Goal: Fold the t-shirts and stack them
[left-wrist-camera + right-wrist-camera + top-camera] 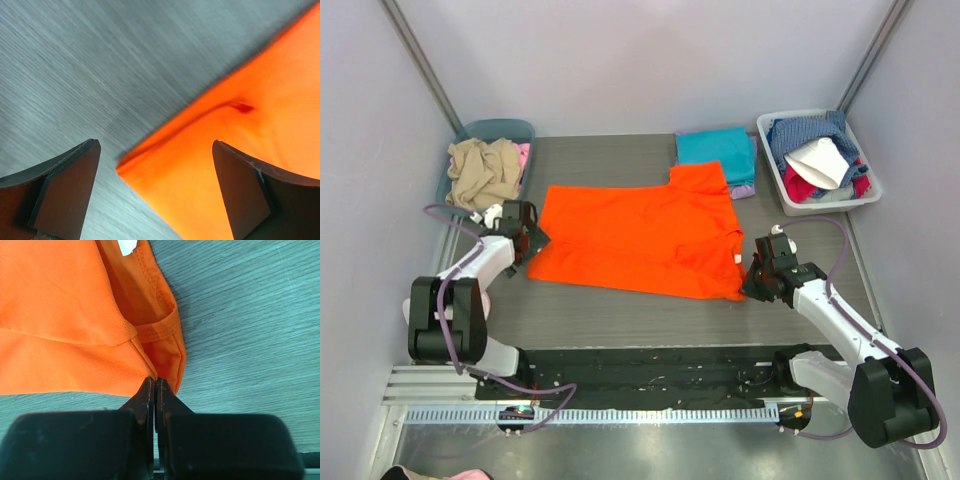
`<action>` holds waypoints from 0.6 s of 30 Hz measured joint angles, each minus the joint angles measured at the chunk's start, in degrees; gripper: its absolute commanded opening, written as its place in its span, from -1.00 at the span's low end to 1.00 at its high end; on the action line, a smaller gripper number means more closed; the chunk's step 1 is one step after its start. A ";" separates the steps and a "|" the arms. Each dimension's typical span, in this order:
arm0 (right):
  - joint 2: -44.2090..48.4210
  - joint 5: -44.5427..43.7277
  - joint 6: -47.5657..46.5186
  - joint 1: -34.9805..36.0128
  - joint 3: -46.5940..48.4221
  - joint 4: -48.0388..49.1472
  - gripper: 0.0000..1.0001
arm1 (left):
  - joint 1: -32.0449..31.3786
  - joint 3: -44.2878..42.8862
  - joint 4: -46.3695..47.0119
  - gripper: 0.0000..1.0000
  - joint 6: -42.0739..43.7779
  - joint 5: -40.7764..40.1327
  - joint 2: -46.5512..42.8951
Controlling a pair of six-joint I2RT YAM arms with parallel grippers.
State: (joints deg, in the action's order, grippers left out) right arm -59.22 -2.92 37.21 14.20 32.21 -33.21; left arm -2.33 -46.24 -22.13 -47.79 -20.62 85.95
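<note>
Spreading across the middle of the grey bench (620, 320), the orange t-shirt (640, 235) lay flat and apparently doubled over once. It looked too wide to join the stack without a further fold, which I judged to be why an arm stood at each end. Two bins flanked the far corners: the left bin (495, 125) held beige and pink cloth, the right bin (772, 165) a heap of blue, white and red garments, and how many pieces lay in either could not be made out. Between them the teal t-shirt (715, 148) sat as a flat rectangle on the lavender t-shirt (746, 188), of which only a strip showed. Whether the orange sleeve touched or overlapped that stack I could not tell. The left tool (527, 240) (154, 150) was released, its fingers spread wide to either side of a corner at the shirt's left edge, gripping nothing and likely poised to take it. The right tool (757, 280) (155, 382) was clenched on the near right corner, beside what looked like the neck opening, though how deep the cloth ran between the tips was hidden. A small white label (127, 246) was cut off by the top of the right wrist view.
</note>
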 measured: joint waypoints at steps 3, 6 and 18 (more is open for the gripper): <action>0.00 0.00 0.02 0.02 0.00 -0.02 -0.98 | 0.04 -2.56 -2.25 0.99 0.04 1.38 -3.85; 0.00 0.00 0.02 0.02 0.00 -0.02 -0.98 | 0.04 -5.51 -1.36 0.99 -0.15 3.52 -6.82; -0.02 0.00 0.02 0.07 0.00 0.00 -0.98 | -6.01 -1.46 6.34 0.94 -4.68 11.23 -1.44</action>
State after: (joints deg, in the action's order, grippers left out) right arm -59.24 -2.92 37.23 14.26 32.21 -33.21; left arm -8.34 -47.70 -15.79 -52.47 -9.39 84.51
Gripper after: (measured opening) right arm 0.029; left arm 0.975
